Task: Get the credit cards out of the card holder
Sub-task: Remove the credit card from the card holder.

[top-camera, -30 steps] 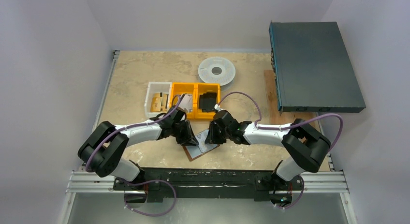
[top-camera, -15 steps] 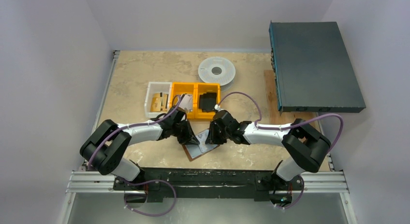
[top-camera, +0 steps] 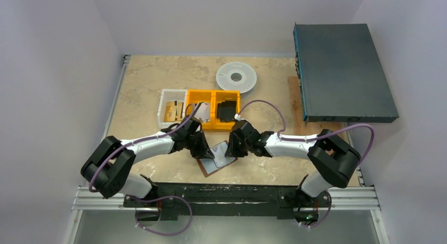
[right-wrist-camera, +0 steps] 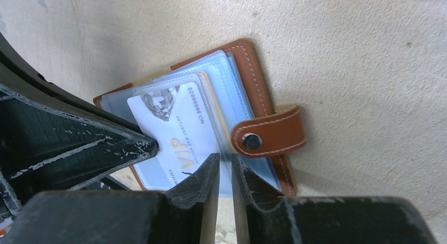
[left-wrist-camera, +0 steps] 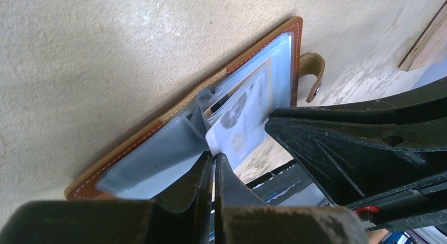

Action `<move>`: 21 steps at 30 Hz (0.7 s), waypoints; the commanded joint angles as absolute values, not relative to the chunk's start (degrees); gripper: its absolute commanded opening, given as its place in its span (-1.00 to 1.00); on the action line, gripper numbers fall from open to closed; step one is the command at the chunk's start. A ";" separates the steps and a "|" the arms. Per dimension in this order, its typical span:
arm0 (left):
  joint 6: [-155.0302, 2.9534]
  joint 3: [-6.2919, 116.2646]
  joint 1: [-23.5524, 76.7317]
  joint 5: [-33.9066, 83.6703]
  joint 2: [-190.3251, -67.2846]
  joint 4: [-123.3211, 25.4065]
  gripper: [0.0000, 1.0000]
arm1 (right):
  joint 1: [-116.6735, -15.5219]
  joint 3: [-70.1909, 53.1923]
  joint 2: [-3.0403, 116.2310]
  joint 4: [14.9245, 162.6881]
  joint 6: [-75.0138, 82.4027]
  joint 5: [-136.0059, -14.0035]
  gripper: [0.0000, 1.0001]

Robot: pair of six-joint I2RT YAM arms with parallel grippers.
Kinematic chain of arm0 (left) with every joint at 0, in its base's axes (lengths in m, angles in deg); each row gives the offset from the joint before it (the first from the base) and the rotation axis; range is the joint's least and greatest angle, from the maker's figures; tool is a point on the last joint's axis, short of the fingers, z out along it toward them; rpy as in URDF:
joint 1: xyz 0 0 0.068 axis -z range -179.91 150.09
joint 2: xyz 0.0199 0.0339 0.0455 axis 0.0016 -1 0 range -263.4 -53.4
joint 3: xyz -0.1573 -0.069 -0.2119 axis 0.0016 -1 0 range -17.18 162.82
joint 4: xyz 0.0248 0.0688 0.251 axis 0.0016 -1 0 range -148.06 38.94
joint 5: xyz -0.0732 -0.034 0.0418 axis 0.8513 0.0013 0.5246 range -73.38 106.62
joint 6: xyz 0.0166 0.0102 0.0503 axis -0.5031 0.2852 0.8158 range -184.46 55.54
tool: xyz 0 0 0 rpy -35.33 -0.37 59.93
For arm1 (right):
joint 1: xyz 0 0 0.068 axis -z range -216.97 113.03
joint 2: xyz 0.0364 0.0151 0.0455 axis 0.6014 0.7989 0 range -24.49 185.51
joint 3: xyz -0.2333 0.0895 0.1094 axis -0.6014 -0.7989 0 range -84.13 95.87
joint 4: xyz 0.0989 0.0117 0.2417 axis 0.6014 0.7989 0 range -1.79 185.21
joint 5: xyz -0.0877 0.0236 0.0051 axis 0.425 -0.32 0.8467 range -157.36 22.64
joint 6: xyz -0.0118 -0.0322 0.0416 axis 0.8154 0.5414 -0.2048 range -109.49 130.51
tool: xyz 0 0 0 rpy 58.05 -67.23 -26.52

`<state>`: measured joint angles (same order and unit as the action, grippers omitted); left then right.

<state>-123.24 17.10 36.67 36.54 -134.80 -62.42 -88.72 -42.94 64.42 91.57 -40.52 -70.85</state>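
The brown card holder (top-camera: 209,168) lies open on the table between my two arms, pale plastic sleeves (left-wrist-camera: 158,159) up. One whitish credit card (right-wrist-camera: 174,129) printed "VIP" sticks partly out of a sleeve. My left gripper (left-wrist-camera: 213,158) is shut on that card's corner (left-wrist-camera: 240,132). My right gripper (right-wrist-camera: 225,160) is shut on the clear sleeve pages of the card holder (right-wrist-camera: 252,78), beside its snap strap (right-wrist-camera: 269,133). In the top view the left gripper (top-camera: 204,148) and right gripper (top-camera: 233,148) meet over the holder. More card edges show in the sleeves.
Behind the arms stand two orange bins (top-camera: 196,96) and a clear bin (top-camera: 163,101) with flat items inside. A white spool (top-camera: 236,76) lies further back. A large dark box (top-camera: 342,72) and a wooden board (top-camera: 294,96) sit at the right.
The left gripper's jaws have closed on the card's corner. The left arm has shifted slightly and the holder has turned a little. The right arm has stayed put.
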 commanded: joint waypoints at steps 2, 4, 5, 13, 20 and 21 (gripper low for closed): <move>-120.61 17.79 36.85 35.76 -133.39 -65.47 -1.00 | -88.74 -42.55 65.42 93.67 -40.49 -68.59 -0.68; -120.14 17.58 36.79 35.72 -133.42 -66.07 -1.00 | -88.74 -42.48 65.61 93.58 -40.39 -68.69 -0.68; -120.02 17.42 36.57 35.74 -133.34 -66.24 -1.00 | -88.74 -42.55 65.64 93.59 -40.38 -68.68 -0.69; -116.90 16.76 33.00 36.92 -132.69 -68.54 -1.00 | -88.69 -43.03 65.55 93.44 -40.48 -68.95 -0.69; -115.63 16.15 32.28 38.68 -132.85 -67.89 -1.00 | -88.71 -43.26 65.76 92.97 -40.64 -69.34 -0.68; -115.43 16.17 32.19 38.90 -132.93 -67.85 -1.00 | -88.74 -43.20 65.84 92.96 -40.60 -69.42 -0.69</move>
<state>-118.17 16.86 32.84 38.16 -133.71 -66.81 -88.72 -42.94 64.83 91.41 -40.69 -71.05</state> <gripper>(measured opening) 0.020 0.157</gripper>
